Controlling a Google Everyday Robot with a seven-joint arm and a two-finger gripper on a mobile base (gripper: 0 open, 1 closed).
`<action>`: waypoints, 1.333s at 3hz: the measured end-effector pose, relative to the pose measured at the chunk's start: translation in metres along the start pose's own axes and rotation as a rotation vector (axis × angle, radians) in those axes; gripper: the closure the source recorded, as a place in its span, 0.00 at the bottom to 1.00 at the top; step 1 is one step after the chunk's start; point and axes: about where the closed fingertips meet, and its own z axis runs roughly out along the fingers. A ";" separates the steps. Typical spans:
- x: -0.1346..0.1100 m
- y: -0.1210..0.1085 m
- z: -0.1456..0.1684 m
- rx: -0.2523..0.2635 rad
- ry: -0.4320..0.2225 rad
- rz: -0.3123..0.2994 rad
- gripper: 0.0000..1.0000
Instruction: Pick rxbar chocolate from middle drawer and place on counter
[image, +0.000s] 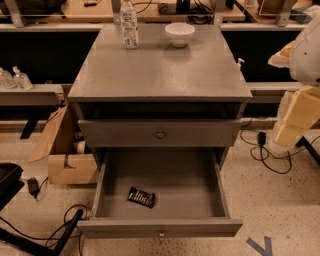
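Note:
The rxbar chocolate (141, 197), a small black bar with pale lettering, lies flat on the floor of the middle drawer (160, 227), left of centre and towards the front. The drawer is pulled fully open. Above it is a shut grey drawer front with a round metal knob (160, 134). The counter (160, 70) is the grey top slab of the cabinet. My gripper is in view. Its white and cream parts show at the right edge, well away from the drawer.
A clear plastic bottle (129, 24) and a white bowl (180, 34) stand at the back of the counter. A cardboard box (70, 160) sits on the floor left of the cabinet. Black cables and a dark stand (30, 235) lie at lower left, and more cables (265, 150) at right.

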 end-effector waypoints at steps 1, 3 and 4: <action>-0.001 -0.001 0.003 0.008 -0.013 0.002 0.00; 0.011 0.017 0.147 -0.072 -0.196 0.062 0.00; 0.010 0.013 0.204 -0.045 -0.299 0.072 0.00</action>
